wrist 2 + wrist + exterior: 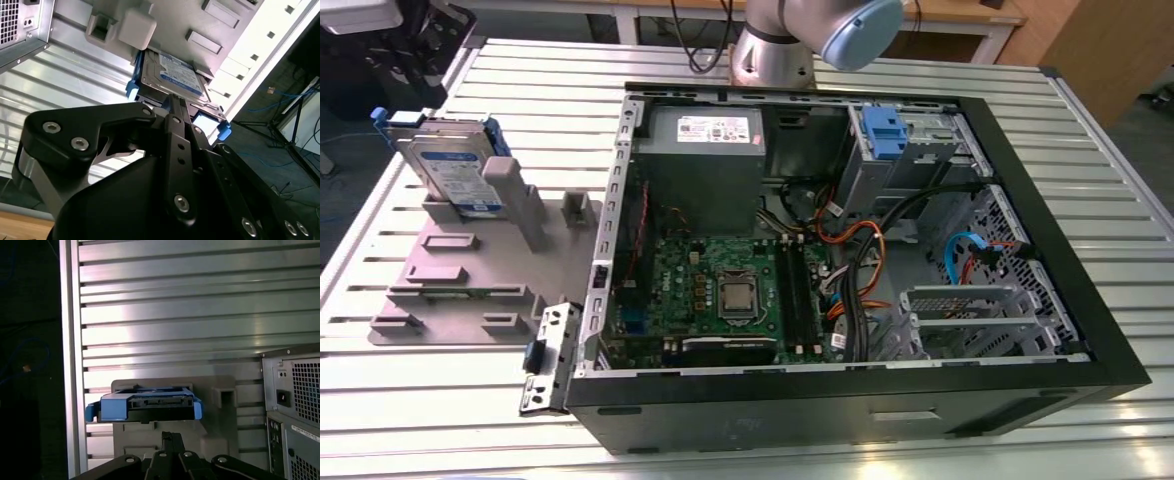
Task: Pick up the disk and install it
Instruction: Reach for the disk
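The disk [454, 170], a silver drive with a blue-and-white label in a blue carrier, stands tilted on edge in a grey fixture [454, 270] at the exterior view's left. In the second wrist view the disk [172, 75] lies just beyond my black gripper [172, 100]. The first wrist view shows the disk [145, 407] edge-on, a short way past the gripper [167, 436]. The fingers are pressed together with nothing between them. They hover apart from the disk and do not touch it.
An open computer case [854, 250] fills the middle of the slatted metal table [427, 400]. Inside it are a grey power-supply box [700, 150], a motherboard [720, 290], cables and a drive bay with a blue tab [887, 130]. The case's rear wall [295, 405] stands close beside the fixture.
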You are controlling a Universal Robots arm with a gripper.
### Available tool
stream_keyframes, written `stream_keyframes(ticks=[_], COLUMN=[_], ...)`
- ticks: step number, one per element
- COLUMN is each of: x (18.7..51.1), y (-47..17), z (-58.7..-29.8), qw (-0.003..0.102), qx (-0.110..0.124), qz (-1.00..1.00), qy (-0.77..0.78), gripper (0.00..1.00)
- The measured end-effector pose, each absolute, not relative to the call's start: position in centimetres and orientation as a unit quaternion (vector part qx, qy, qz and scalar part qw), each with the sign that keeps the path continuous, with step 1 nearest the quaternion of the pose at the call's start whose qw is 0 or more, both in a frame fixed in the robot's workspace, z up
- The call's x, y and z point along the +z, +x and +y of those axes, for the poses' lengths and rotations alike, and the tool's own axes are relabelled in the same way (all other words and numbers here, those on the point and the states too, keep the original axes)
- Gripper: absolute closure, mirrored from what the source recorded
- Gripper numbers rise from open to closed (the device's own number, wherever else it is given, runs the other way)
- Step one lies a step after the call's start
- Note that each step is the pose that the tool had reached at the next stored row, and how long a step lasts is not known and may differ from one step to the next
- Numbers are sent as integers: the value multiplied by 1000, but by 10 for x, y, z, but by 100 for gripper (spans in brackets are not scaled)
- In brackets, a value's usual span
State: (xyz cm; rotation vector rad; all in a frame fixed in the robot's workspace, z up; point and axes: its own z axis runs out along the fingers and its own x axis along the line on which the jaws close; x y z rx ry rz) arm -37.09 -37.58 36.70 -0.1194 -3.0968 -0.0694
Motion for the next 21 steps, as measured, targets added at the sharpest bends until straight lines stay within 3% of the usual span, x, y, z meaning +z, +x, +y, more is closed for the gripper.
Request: stream_keyframes(ticks=[6, 21], x=[364, 363], y=[-372, -375], z=[-376, -373], qw=[16, 16], qx=[-27, -27], qz=[-999, -999], qy=[-38, -38], gripper=[89, 89])
